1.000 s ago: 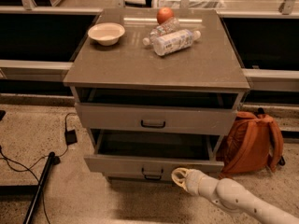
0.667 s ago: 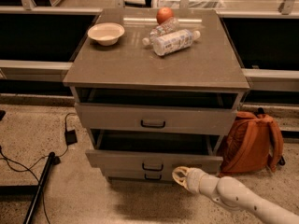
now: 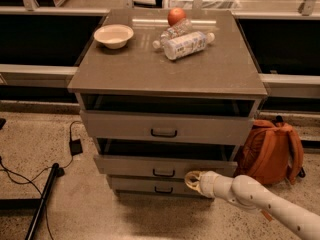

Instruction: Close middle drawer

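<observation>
Closing push in hand: my claw (image 3: 194,181), shut, bears on the middle drawer (image 3: 130,165) front right of its handle (image 3: 163,172); drawer slightly proud, a straight inward push required.

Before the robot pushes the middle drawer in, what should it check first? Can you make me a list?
1. Middle grey wood-look drawer shut: not ok, it sticks out with a dark gap above.
2. White gripper touching the drawer front: cannot tell; it sits at the lower right, beside the small dark bar handle.
3. Nothing poking up inside the drawer: cannot tell, too dark.
4. Orange backpack out of the way: ok, it stands right of the grey cabinet.
</observation>
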